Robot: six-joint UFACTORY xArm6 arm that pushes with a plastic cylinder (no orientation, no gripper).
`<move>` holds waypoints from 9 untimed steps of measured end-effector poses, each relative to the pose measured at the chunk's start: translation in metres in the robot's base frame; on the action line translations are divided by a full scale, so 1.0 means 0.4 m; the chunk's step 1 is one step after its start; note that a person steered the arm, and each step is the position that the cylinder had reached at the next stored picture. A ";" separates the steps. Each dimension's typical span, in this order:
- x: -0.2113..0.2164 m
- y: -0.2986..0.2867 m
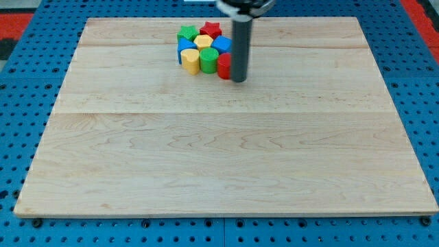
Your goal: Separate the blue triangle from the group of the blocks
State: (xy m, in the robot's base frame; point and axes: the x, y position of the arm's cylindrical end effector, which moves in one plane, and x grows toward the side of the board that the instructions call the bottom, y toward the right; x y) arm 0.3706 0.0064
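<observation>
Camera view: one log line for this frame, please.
tip at right edge of cluster, beside red block | blue triangle on cluster's left, not yet separated | board

Blue triangle (185,47), red star (210,29)

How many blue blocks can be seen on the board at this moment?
2. One blue block lies on the cluster's left edge; the other blue block sits at its right, just left of the rod above my tip. The rod may hide more.
</observation>
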 end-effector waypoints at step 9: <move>-0.153 -0.259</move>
State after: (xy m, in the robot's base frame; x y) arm 0.3094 -0.0971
